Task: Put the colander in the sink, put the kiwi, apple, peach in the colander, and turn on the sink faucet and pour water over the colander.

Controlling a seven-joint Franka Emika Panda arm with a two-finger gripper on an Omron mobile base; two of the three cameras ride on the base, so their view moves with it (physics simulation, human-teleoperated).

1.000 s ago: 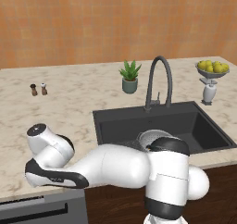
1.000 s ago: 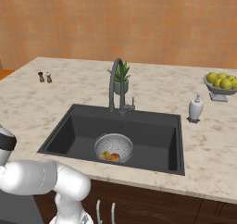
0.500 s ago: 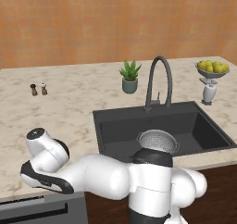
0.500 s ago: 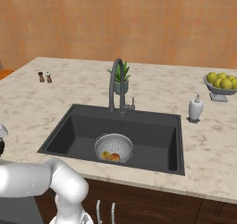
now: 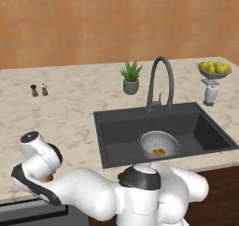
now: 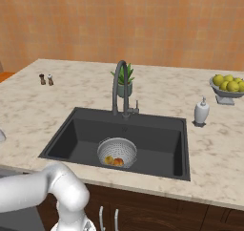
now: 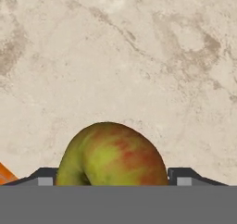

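The apple (image 7: 111,153), yellow-green with red patches, rests on the beige marble counter. It fills the space between the two dark fingertips of my gripper (image 7: 113,177). One fingertip lies against each of its sides, so the gripper is shut on it. In the left base view my arm bends down to the counter's front left edge. The colander (image 5: 158,143) (image 6: 117,151) sits in the dark sink (image 5: 121,136) (image 6: 157,144). Inside it lie the orange peach (image 6: 118,162) and the yellowish kiwi (image 6: 108,159). The gooseneck faucet (image 5: 161,80) (image 6: 119,87) stands behind the basin; no water shows.
A potted plant (image 5: 130,78) stands behind the sink. A soap dispenser (image 5: 211,93) and a stemmed bowl of yellow-green fruit (image 5: 214,68) are at the far right. Two small shakers (image 5: 38,89) stand at the back left. An orange edge (image 7: 4,174) shows beside the left fingertip.
My arm has swung away from the sink and down to the counter's front left. The colander has come into full view. The jaws have narrowed.
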